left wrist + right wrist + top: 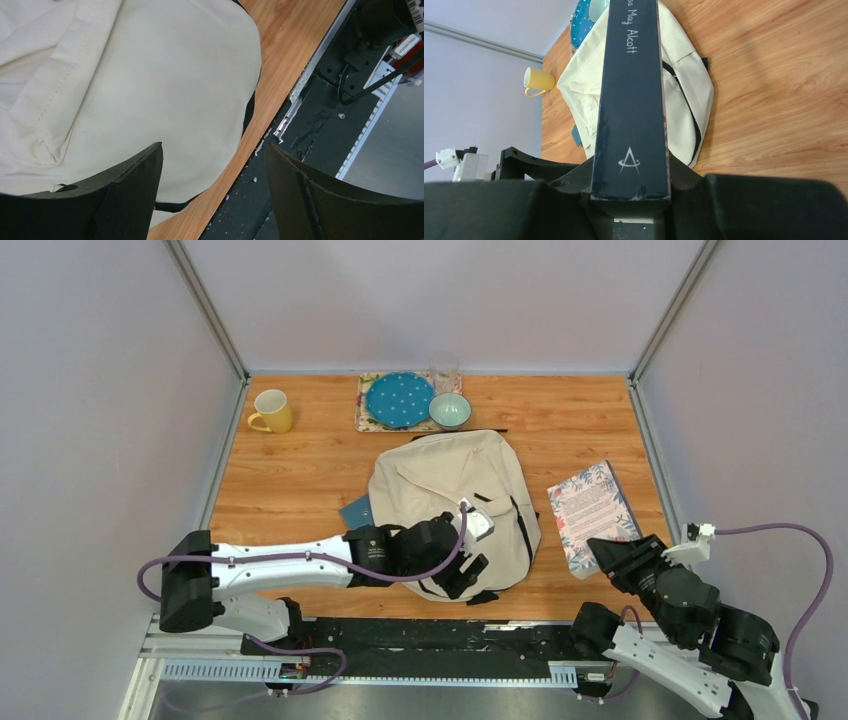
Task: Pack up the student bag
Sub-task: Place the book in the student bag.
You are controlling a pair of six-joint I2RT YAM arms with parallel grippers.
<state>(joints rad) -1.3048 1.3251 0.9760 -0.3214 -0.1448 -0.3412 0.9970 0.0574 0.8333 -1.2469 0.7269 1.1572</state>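
The cream student bag (455, 502) lies flat in the middle of the wooden table, its black straps toward the near edge. My left gripper (466, 566) is open and empty, low over the bag's near edge; in the left wrist view (215, 150) the cream fabric (150, 75) fills the space beyond its fingers. My right gripper (622, 554) is shut on the near end of a book with a floral cover (590, 508), to the right of the bag. The right wrist view shows the book's dark navy spine (629, 100) clamped between the jaws (630, 186).
A dark blue flat item (355, 511) pokes out from under the bag's left side. At the back stand a yellow mug (272, 411), a blue dotted plate (399, 399) on a floral mat, a green bowl (450, 409) and a glass (444, 373). Walls close in on three sides.
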